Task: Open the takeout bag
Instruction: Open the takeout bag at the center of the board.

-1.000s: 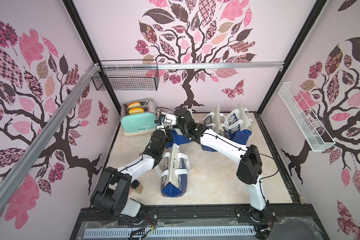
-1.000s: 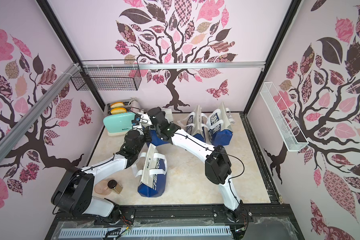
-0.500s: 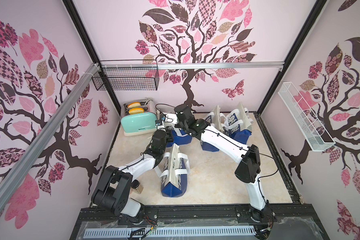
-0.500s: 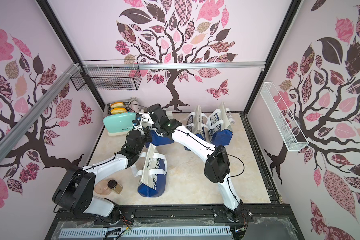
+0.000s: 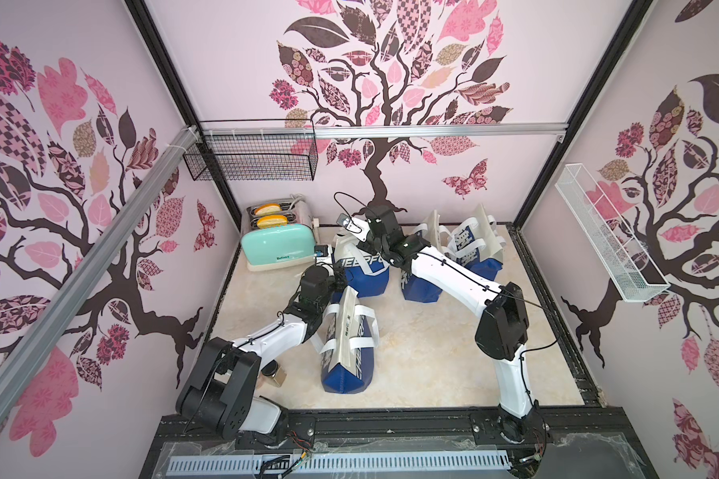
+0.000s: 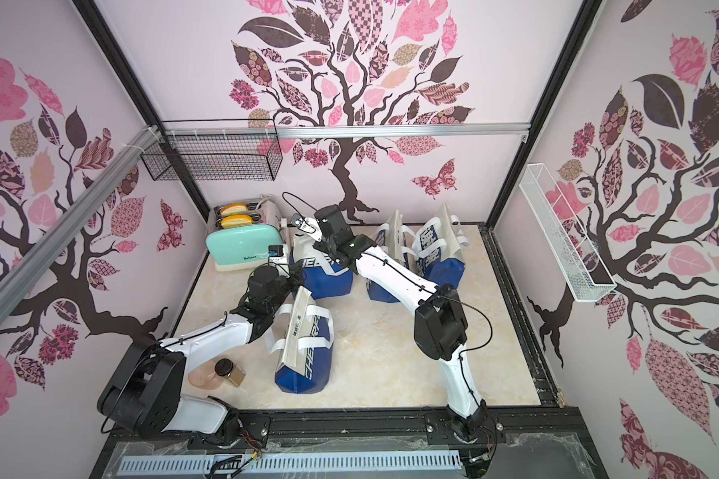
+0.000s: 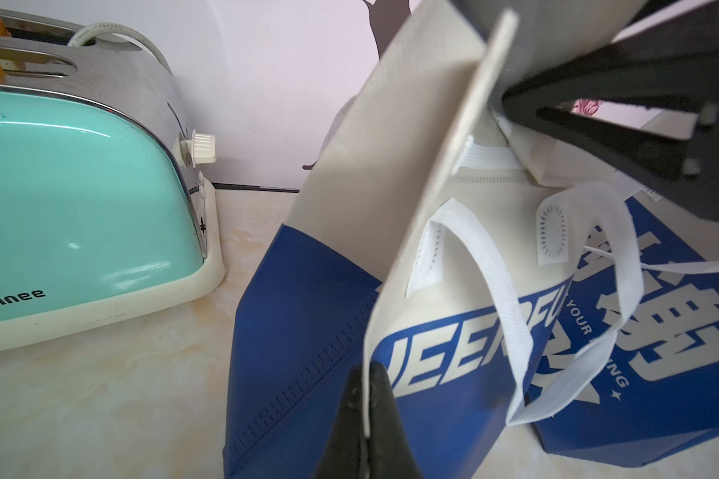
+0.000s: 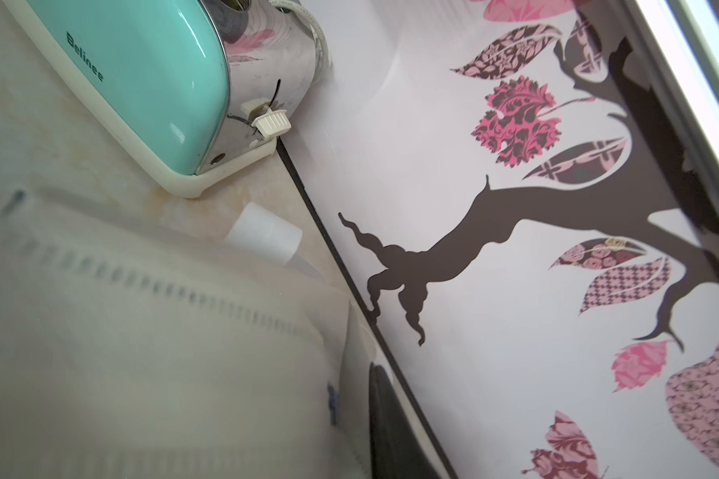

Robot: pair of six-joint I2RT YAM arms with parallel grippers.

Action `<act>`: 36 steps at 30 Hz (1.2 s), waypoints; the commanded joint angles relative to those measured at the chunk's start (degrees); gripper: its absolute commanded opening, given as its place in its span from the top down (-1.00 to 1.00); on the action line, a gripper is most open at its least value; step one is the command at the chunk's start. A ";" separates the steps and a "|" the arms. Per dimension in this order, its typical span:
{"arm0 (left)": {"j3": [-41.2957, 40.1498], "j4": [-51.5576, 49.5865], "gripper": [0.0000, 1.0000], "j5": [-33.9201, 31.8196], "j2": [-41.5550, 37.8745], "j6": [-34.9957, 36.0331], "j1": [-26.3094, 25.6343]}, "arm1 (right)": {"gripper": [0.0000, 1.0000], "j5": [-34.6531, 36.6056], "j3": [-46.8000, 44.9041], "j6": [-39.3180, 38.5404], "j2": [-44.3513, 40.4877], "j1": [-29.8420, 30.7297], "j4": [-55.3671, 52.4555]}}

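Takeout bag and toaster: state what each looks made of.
Bag: likely non-woven fabric, matte, blue and cream; the fine dimpled texture, pressed seam dots and softly folding flaps suggest it. Toaster: glossy mint shell, painted metal or plastic, unclear which; mirror-like chrome end; the cream base looks like plastic.

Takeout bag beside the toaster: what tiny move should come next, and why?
Probably the left gripper should ease its pinched edge of the takeout bag gently away from the right gripper. The bag's cream top looks pressed flat, and both grippers are at that edge.
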 commanded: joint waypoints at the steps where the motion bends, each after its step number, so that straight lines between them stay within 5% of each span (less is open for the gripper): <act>1: -1.97 -4.97 1.00 -1.07 -0.75 0.87 0.85 | 0.49 3.11 -1.30 3.57 -0.29 -2.90 0.00; 20: -1.34 -4.40 1.00 0.30 -1.44 0.07 0.84 | 0.05 3.82 -11.14 10.69 -2.27 -3.10 6.95; 36: 0.07 -5.02 1.00 0.10 -1.52 -0.29 0.69 | -0.19 -4.89 -17.03 19.34 -8.49 -3.11 6.28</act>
